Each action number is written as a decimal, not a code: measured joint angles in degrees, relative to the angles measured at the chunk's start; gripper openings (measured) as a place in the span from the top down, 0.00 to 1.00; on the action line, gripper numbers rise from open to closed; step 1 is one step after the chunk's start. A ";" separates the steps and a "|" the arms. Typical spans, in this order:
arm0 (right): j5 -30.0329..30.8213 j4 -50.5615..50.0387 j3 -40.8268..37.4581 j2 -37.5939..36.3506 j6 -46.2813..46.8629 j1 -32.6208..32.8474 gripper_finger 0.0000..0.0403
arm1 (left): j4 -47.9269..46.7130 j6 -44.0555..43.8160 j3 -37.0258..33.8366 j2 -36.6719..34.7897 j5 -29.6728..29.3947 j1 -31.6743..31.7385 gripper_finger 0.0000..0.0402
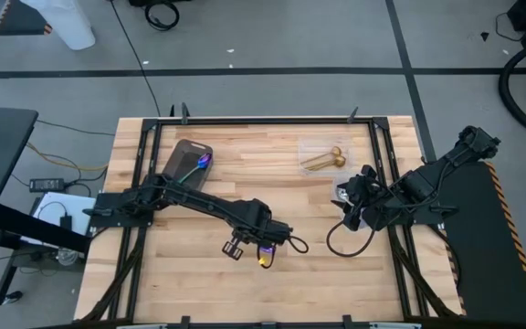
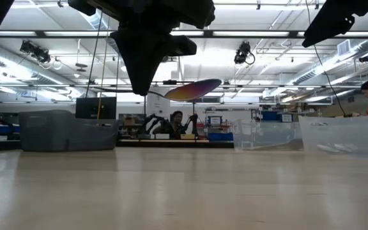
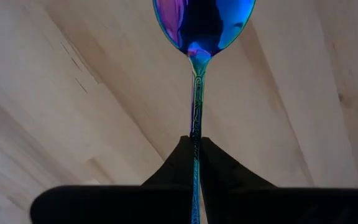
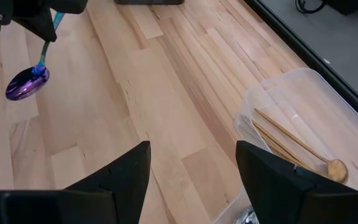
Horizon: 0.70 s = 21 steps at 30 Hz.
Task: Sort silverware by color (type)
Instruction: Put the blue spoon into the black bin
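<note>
Here the left gripper (image 1: pixel 244 231) hangs over the middle of the bench (image 1: pixel 245 155), jaws clamped on the teal handle of an iridescent spoon (image 3: pixel 202 25), which is held clear of the wood. The right gripper (image 4: pixel 193 177) waits at the bench's right side, jaws apart and empty, near a clear container (image 4: pixel 303 124) holding gold spoons (image 1: pixel 324 161).

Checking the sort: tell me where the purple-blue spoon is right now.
The purple-blue spoon is held by its handle in the left gripper, lifted above the bare wood near the table's front middle in the high view, away from the dark tray.
</note>
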 joint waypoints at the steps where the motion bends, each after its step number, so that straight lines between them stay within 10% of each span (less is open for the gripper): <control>1: 0.00 0.00 0.00 0.00 0.00 0.00 0.39 | -0.04 -0.12 0.00 -0.02 -0.02 0.00 0.97; 21: -1.05 0.42 0.00 0.00 0.00 0.00 0.39 | -0.53 -2.18 0.00 -3.80 -3.79 0.11 0.97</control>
